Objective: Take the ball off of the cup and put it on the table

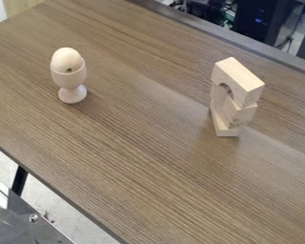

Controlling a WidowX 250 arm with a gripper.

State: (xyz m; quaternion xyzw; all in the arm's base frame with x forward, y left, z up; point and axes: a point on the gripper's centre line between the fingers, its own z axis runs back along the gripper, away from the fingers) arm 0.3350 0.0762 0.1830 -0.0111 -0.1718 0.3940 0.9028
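A pale wooden ball point(66, 59) with a small dark hole rests in the top of a footed wooden cup point(71, 83). The cup stands upright at the upper left of the brown wood-grain table point(136, 143), and its rim hides the lower part of the ball.
To the right, a stack of pale wooden blocks point(237, 97) stands upright, an arched block on top. The table's front edge runs diagonally at the lower left, beside a grey metal part point(29, 220). Dark equipment and cables lie beyond the back edge.
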